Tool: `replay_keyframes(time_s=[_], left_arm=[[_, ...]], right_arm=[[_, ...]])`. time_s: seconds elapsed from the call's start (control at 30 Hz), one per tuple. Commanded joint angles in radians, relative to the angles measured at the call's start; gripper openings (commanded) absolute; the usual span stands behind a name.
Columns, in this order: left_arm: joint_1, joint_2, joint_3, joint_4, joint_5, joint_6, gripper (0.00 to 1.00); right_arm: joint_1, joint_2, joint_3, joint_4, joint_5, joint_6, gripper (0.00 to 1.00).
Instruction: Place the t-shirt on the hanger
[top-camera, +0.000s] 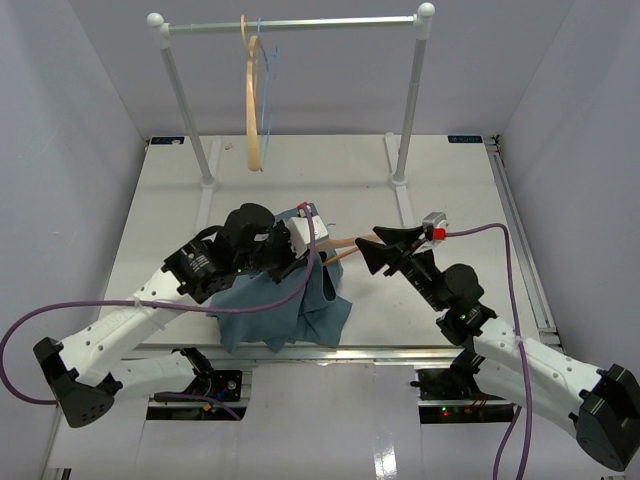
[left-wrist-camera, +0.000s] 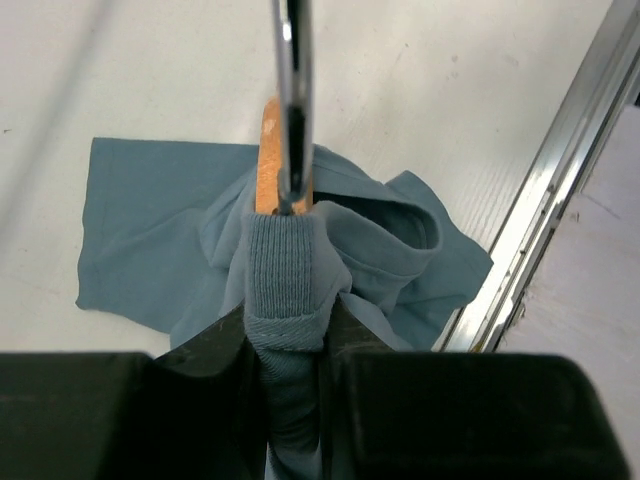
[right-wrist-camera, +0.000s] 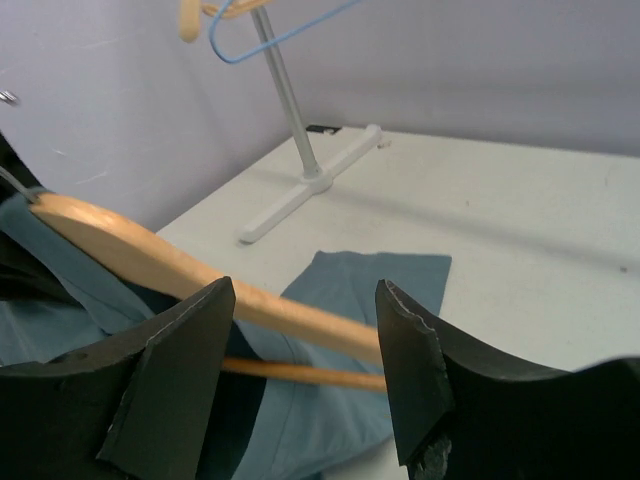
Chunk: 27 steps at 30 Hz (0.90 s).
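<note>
your left gripper (left-wrist-camera: 290, 335) was clamped on the ribbed collar of the t-shirt (left-wrist-camera: 150, 235), right under the metal hook (left-wrist-camera: 292, 100) of the hanger (left-wrist-camera: 268, 150), so cloth and wood looked pinched together in one bite. the shirt hung off that grip in a bunch, with its lower part spread on the table (top-camera: 450, 200) at the near edge. your right gripper (right-wrist-camera: 305, 290) stood with its jaws apart, one finger on each side of the hanger's bare arm and closed on nothing.

here's where i judged it could go wrong for you. that bare arm poked out beside the cloth, so only the neck seemed threaded; tug the shirt sideways and the collar could pop back off the hook end. the left grip was all that kept hanger and shirt up, so any slackening would likely drop both. close the right jaws without checking and you might catch only wood, or snag a loose fold. the bunched cloth near the table edge could also slide off.

containers: none showed. the nearest thing was the rack (top-camera: 290, 24) at the back, which carried a second wooden hanger (top-camera: 252, 110) and a blue wire hanger (top-camera: 268, 100).
</note>
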Motion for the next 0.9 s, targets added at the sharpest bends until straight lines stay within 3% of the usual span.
replay_keyframes(time_s=[0.0,0.57,0.87], left_arm=[[-0.001,-0.064,-0.017,0.111,-0.046,-0.102,0.00],[-0.003,-0.038,-0.026,0.153,-0.122,-0.175,0.00],[-0.002,-0.043,-0.023,0.165,-0.164,-0.182,0.00]], right_arm=[[0.000,0.028,0.001,-0.078,0.053,0.080,0.64],[0.144,0.233,0.077,-0.117,0.091,0.077,0.55],[0.247,0.322,0.122,-0.137,0.205,0.074,0.61]])
